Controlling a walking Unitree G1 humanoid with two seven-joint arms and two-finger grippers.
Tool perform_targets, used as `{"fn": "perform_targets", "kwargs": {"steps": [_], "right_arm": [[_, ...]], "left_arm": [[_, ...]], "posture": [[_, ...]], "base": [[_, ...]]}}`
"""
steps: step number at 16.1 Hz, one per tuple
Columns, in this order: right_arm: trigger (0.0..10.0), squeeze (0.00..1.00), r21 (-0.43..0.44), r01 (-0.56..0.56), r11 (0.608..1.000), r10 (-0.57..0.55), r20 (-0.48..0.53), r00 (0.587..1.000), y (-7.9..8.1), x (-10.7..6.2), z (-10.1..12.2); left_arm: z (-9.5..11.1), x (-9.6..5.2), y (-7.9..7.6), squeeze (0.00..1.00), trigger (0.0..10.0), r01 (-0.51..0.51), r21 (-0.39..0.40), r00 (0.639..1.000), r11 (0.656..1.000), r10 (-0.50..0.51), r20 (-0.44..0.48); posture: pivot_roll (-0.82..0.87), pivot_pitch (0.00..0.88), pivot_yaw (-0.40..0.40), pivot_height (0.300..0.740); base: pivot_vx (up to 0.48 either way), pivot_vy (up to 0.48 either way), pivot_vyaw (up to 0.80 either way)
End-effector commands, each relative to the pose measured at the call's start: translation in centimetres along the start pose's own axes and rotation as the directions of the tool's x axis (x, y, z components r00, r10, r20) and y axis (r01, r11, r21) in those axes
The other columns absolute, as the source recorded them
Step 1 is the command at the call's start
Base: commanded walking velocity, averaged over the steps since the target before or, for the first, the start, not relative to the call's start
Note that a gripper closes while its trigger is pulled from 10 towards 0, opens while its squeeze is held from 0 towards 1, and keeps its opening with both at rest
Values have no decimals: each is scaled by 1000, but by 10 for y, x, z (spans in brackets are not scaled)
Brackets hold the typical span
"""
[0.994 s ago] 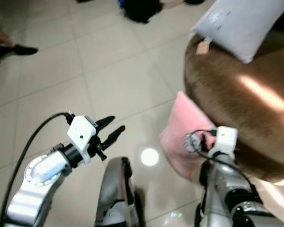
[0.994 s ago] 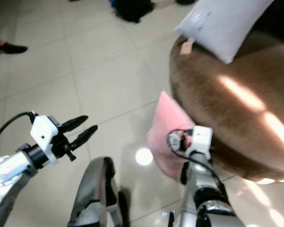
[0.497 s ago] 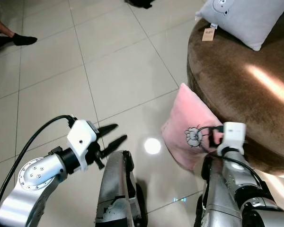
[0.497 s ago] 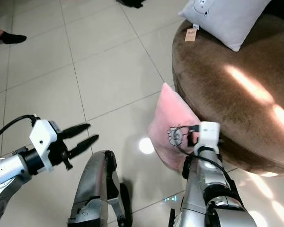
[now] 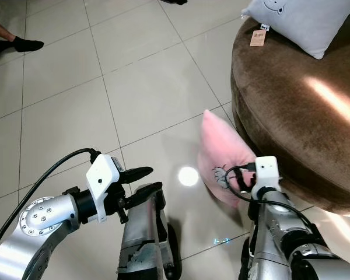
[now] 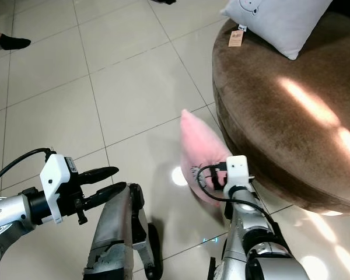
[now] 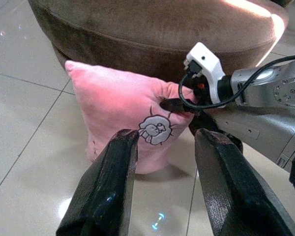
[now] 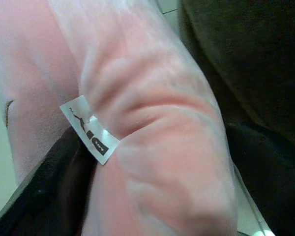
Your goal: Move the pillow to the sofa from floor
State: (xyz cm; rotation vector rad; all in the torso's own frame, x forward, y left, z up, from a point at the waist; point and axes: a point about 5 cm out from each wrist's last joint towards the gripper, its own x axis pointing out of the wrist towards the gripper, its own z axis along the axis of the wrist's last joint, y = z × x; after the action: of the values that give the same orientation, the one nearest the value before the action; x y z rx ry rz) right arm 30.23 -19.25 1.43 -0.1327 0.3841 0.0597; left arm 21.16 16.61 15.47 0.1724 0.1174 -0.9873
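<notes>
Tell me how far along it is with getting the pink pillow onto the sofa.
Done: the right gripper has pinched the pink pillow's edge, fabric bunched between its fingers. In hand: the pillow stands on the tile floor against the brown sofa. Left: lift and place it. The left gripper hovers open.

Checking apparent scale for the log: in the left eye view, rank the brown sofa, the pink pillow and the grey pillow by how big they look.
1. brown sofa, plainly the largest, though cut off by the frame.
2. and 3. pink pillow and grey pillow: similar patches. The grey one is cropped at the edge and farther away, so I won't rank them.
</notes>
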Motion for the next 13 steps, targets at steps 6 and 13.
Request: {"fn": "perform_targets", "kwargs": {"steps": [6,13], "right_arm": [[0,0,27,-72,997,73,-51,996,14,-3,-13],[0,0,35,-80,996,82,-46,996,14,-3,-12]], "left_arm": [[-1,-1,-2,0,10000,15,1,999,1000,-15,-31],[-1,-1,-2,0,10000,8,6,1000,1000,-8,-31]], "posture": [[256,296,221,532],[258,295,221,532]], "base": [[0,0,0],[0,0,0]]}}
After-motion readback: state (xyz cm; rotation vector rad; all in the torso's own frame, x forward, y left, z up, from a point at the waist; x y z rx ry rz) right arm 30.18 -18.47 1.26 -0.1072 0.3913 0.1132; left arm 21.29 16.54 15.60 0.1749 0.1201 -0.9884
